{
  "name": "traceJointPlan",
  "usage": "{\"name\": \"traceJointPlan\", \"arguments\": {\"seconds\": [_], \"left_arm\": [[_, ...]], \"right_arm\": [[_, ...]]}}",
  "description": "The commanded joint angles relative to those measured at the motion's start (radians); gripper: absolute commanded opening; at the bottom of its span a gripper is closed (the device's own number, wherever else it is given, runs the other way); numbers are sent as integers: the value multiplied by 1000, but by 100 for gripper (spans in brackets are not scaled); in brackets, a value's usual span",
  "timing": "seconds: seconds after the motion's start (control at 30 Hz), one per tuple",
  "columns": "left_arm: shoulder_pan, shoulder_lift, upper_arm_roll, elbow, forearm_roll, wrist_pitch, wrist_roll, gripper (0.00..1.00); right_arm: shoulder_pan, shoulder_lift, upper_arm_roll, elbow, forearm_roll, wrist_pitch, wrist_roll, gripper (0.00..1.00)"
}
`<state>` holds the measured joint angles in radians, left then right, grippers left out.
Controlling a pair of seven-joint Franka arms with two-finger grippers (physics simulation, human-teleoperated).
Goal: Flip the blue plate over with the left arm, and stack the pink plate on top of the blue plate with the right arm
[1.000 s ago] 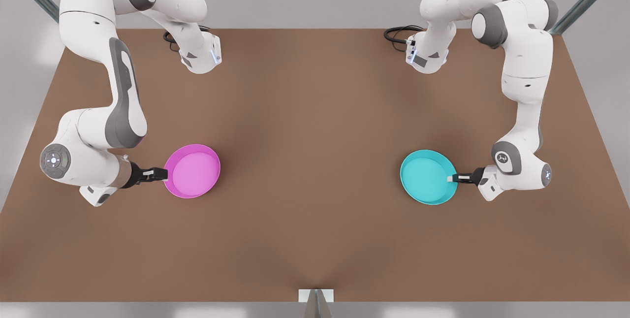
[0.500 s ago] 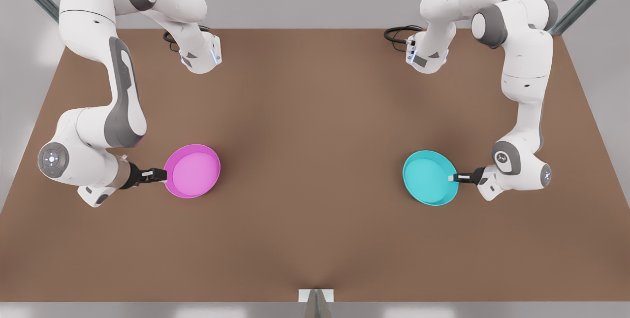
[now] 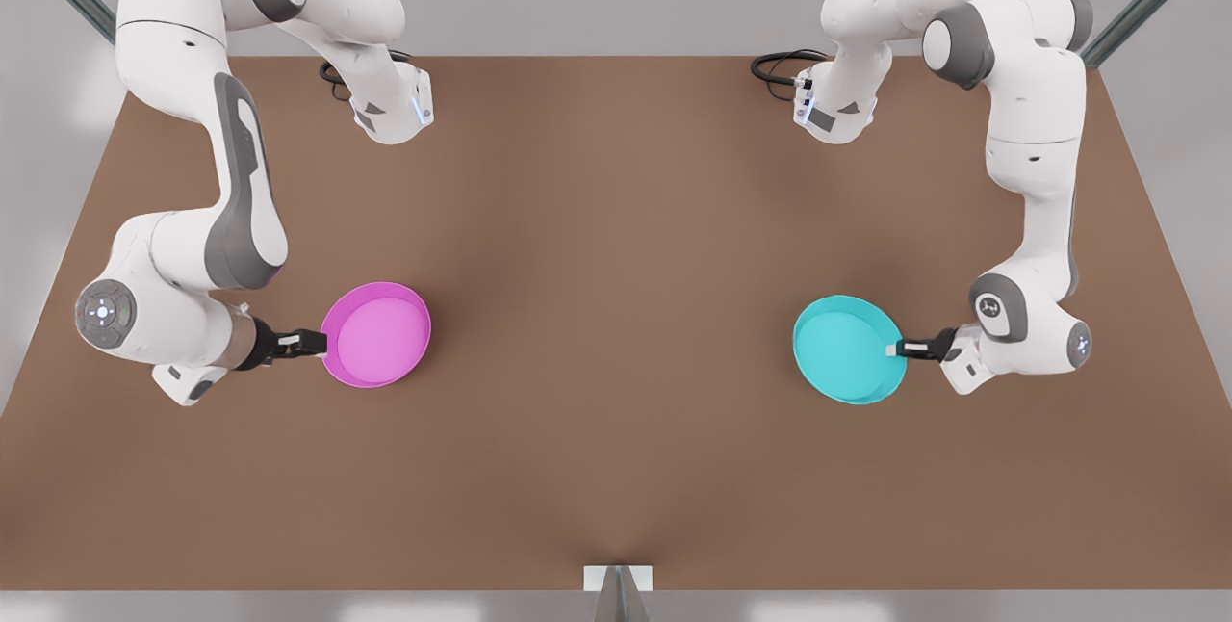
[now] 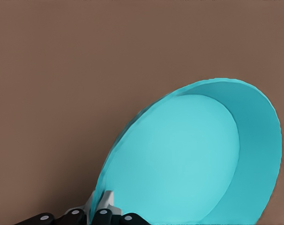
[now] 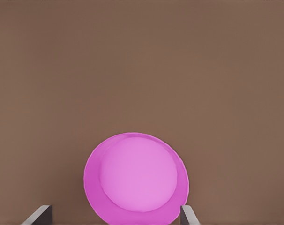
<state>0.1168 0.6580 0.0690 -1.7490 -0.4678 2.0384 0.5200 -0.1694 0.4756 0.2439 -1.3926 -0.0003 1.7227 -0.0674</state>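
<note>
Around the middle of the brown table (image 3: 616, 468), you have both plates roughly level with each other and well apart. On the front view's right, your left gripper (image 3: 900, 349) is clamped on the rim of the blue plate (image 3: 847, 349), pinching the edge that faces the arm. That plate is tipped: in the left wrist view the blue plate (image 4: 189, 154) rises at a slant from the fingers (image 4: 102, 206), its hollow inner face turned toward the camera and the far rim standing high over the table (image 4: 62, 70). You can see the left gripper (image 4: 100, 211) closed on the near edge, one pale pad lying against the inside of the rim.

On the front view's left, your right gripper (image 3: 313, 342) points down at the table and sits at the rim of the pink plate (image 3: 375, 334), on the side facing its arm. From there you cannot tell whether it touches the rim. In the right wrist view the pink plate (image 5: 136, 178) lies flat, open side up, and the fingertips (image 5: 39, 214) stand wide apart, one on each side of the plate, with bare table (image 5: 142, 61) beyond.

Farther back, both arm bases stand at the far edge of the table.
</note>
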Motion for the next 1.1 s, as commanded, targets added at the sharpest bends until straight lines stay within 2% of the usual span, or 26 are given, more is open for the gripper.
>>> {"name": "traceJointPlan", "arguments": {"seconds": [0.0,0.33,0.4,0.47,0.6,0.8,0.97,1.07], "left_arm": [[0,0,0,2,-81,-3,3,21],[-16,0,0,52,-77,-56,0,21],[-17,0,0,52,-75,-56,2,21],[-25,0,0,75,-61,-81,2,21],[-52,0,0,97,-25,-101,2,21],[-95,0,0,146,55,-136,-14,21],[-143,0,-6,190,218,-167,-124,21],[-233,2,-9,247,311,-224,-233,21]], "right_arm": [[-2,0,0,0,2,0,1,100],[-64,-6,0,-32,-27,-21,9,100],[-78,-26,6,-169,-67,113,-8,100],[-122,-26,9,-226,-58,170,-11,100],[-108,-14,9,-220,-53,189,-14,100],[-116,1,9,-221,-35,189,-43,100],[-162,86,8,-224,-36,187,-115,100],[-162,98,8,-226,-36,184,-112,100]]}}
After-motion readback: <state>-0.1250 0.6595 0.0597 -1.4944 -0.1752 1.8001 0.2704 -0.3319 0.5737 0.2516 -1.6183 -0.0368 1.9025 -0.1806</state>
